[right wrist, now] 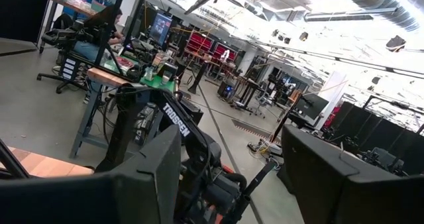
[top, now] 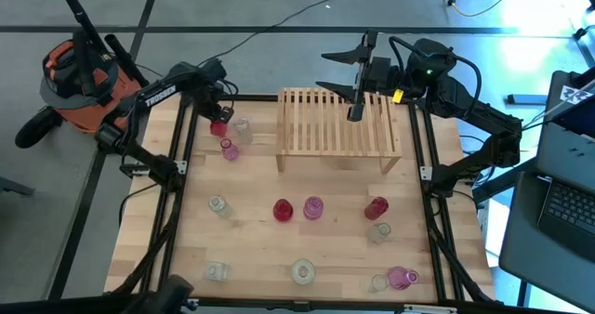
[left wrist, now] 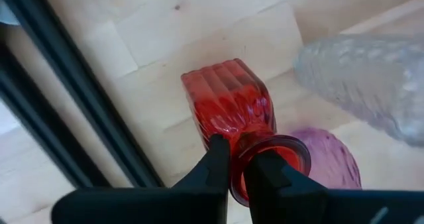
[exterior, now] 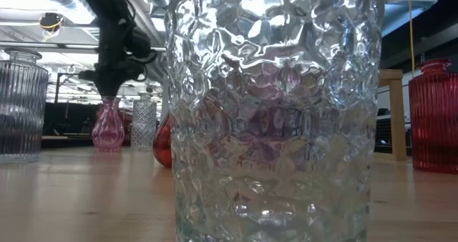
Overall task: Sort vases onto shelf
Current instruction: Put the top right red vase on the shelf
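My left gripper (top: 217, 117) points down at the table's far left and is shut on a red ribbed vase (left wrist: 225, 105). Beside that vase stand a clear vase (top: 242, 128) and a pink vase (top: 229, 150); both also show in the left wrist view, the clear vase (left wrist: 364, 78) and the pink vase (left wrist: 331, 158). The wooden slatted shelf (top: 337, 128) stands at the far middle with no vase on it. My right gripper (top: 327, 70) hangs open high above the shelf's far edge, holding nothing. In the low view my left arm (exterior: 114, 41) ends above the pink vase (exterior: 107, 124), which hides the red one. My left gripper pinches the red vase's rim (left wrist: 246, 177) between its two fingers, one finger (left wrist: 215, 159) outside against the neck and the other finger (left wrist: 265, 171) in the mouth. The fingers come from above, pointing down. The vase hangs upright below them; whether its base touches the table does not show.
Several more vases stand toward the near side: a clear vase (top: 218, 205), a red vase (top: 282, 209), a pink vase (top: 312, 207), a second red vase (top: 376, 207), and clear and pink ones along the near edge (top: 302, 272). Black frame rails (top: 181, 156) line both table sides.
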Controlling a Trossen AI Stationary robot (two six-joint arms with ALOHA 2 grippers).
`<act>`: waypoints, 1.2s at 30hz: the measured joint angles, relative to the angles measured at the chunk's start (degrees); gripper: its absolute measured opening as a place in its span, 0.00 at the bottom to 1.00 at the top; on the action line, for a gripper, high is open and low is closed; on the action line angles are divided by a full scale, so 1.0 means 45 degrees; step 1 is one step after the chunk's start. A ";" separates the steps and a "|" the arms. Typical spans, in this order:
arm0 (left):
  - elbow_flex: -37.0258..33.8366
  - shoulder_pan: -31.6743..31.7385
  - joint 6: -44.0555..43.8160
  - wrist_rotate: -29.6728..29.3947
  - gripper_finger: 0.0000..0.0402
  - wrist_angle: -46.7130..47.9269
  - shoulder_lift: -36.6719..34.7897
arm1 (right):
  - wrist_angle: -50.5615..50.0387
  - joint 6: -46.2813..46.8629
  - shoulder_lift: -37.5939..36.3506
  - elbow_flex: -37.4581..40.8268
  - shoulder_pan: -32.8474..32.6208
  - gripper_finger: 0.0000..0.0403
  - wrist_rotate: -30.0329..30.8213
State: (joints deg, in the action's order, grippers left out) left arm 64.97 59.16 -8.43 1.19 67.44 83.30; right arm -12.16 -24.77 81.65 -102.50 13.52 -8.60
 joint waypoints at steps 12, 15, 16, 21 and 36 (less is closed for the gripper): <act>0.1904 -0.1440 -0.1765 0.0812 0.04 0.1289 -0.3132 | -0.1050 -0.0688 -0.0010 0.0000 0.0000 0.52 0.0015; 0.3378 -0.2193 -0.2564 0.0865 0.04 0.1398 -0.3346 | -0.1563 -0.0908 0.0068 0.0005 0.0000 0.52 0.0019; 0.3939 -0.2477 -0.2826 0.0859 0.04 0.1386 -0.3345 | -0.1752 -0.0920 0.0091 0.0005 0.0000 0.52 0.0015; 0.6487 -0.3944 -0.3743 0.0779 0.04 0.0535 -0.3112 | -0.2476 -0.0923 0.0474 0.0005 0.0000 0.52 0.0469; 0.8723 -0.7928 -0.4342 -0.1589 0.04 -0.3113 -0.0878 | -0.2869 -0.1253 0.1462 0.0010 -0.0010 0.72 0.2148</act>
State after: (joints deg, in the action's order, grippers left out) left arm 104.22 23.48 -27.96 -5.96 53.43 79.35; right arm -25.08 -30.41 88.23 -102.45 13.47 1.06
